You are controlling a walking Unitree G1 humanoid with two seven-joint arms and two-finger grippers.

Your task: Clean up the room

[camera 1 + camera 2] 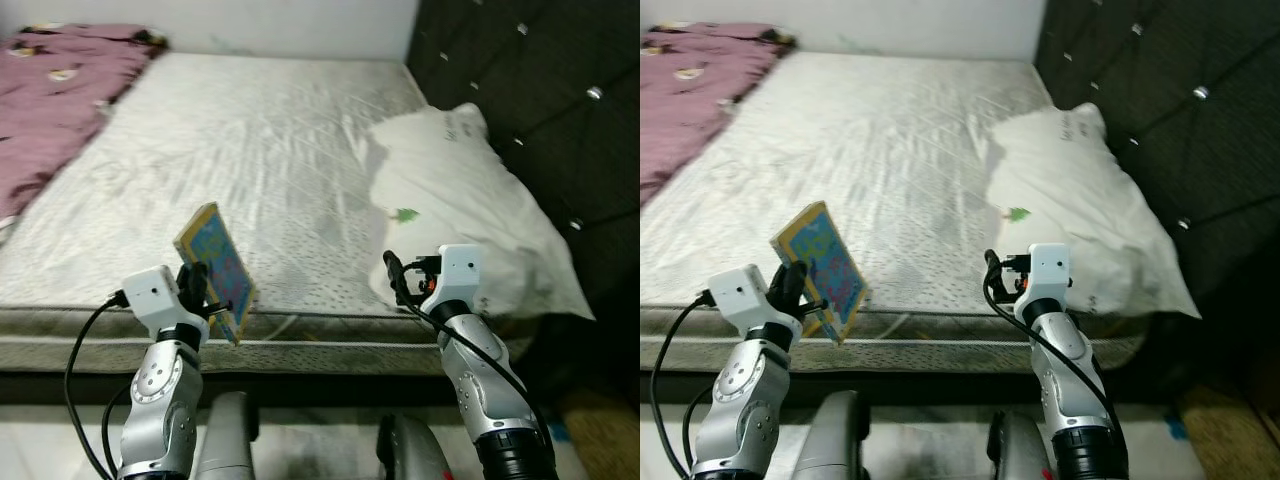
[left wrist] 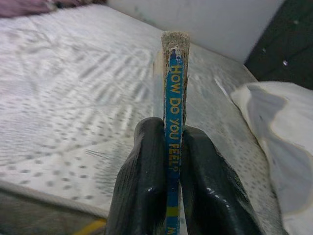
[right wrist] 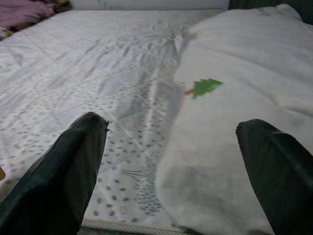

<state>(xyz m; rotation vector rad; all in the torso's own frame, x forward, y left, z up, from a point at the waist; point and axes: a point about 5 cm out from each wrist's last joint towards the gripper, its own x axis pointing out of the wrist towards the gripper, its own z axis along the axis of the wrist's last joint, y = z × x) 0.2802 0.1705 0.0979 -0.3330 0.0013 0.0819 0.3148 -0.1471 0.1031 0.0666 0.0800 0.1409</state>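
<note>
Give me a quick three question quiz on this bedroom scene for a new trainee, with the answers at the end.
1. True or false: the left gripper is shut on a book.
2. Which is the pillow beside: A the headboard, B the pink blanket, C the floor?
3. Fill in: the right gripper is ____, above the mattress edge.

Key: 1 true. 2 A. 3 open.
</note>
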